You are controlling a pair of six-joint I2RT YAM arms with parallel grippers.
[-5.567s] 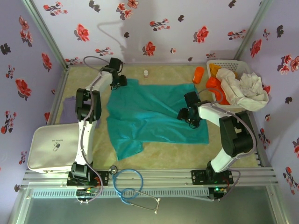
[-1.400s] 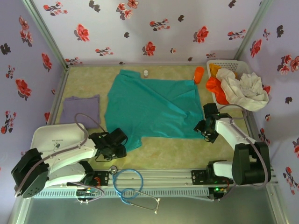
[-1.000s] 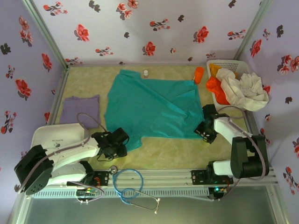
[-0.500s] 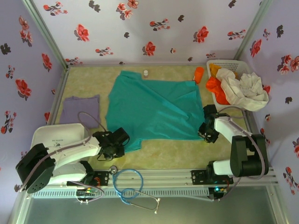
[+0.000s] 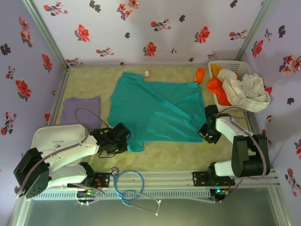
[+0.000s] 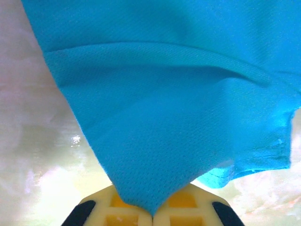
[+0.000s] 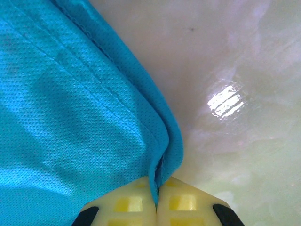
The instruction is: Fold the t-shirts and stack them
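The teal-green t-shirt (image 5: 155, 110) lies spread over the middle of the table, creased diagonally. My left gripper (image 5: 123, 137) is shut on its near left corner; in the left wrist view the teal cloth (image 6: 164, 103) runs down into the closed pads (image 6: 181, 207). My right gripper (image 5: 205, 132) is shut on the shirt's near right corner, where the hem (image 7: 162, 155) folds between the pads (image 7: 127, 207). A dusty purple t-shirt (image 5: 81, 111) lies flat at the left. Orange (image 5: 216, 89) and off-white (image 5: 244, 89) shirts sit piled in the basket.
The white lattice basket (image 5: 221, 64) stands at the back right, with a small orange cup (image 5: 200, 75) beside it. A small white bottle (image 5: 147, 73) is at the back edge. A white case (image 5: 51, 141) lies near left, and a stethoscope (image 5: 134, 188) on the front rail.
Both grippers, holding the shirt's near corners, have moved toward the front edge. The left corner is drawn in tighter than before.
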